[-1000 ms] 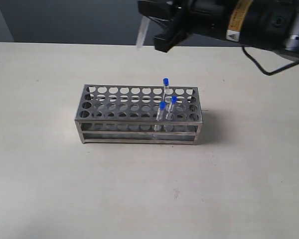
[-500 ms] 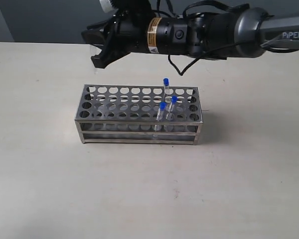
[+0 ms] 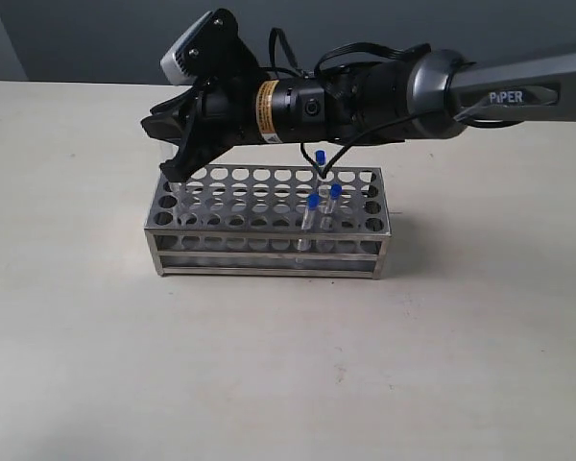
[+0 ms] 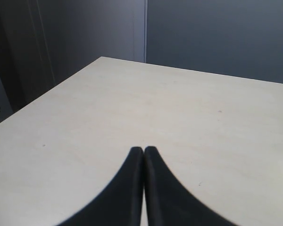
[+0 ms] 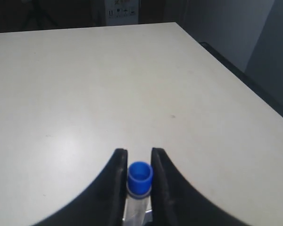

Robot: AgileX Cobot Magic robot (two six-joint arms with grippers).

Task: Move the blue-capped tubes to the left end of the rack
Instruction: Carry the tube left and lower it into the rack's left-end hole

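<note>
The steel rack (image 3: 259, 259) stands mid-table. Three blue-capped tubes stand in holes near its right end, their caps at the back (image 3: 320, 156), the front (image 3: 313, 203) and the middle (image 3: 335, 191). My right gripper (image 3: 173, 165) reaches across and hangs just above the rack's left end. The right wrist view shows that gripper (image 5: 139, 151) shut on a fourth blue-capped tube (image 5: 140, 176), pinched just below its cap. My left gripper (image 4: 144, 150) is shut with nothing in it, over bare table, and does not appear in the exterior view.
The right arm's black body (image 3: 365, 96) stretches over the back of the rack from the right. The pale table (image 3: 288, 365) runs on all sides, with a dark wall behind.
The right arm has swung left and down with the tube, from high above the rack's right part to just over its left end. The three tubes in the rack have not moved.
</note>
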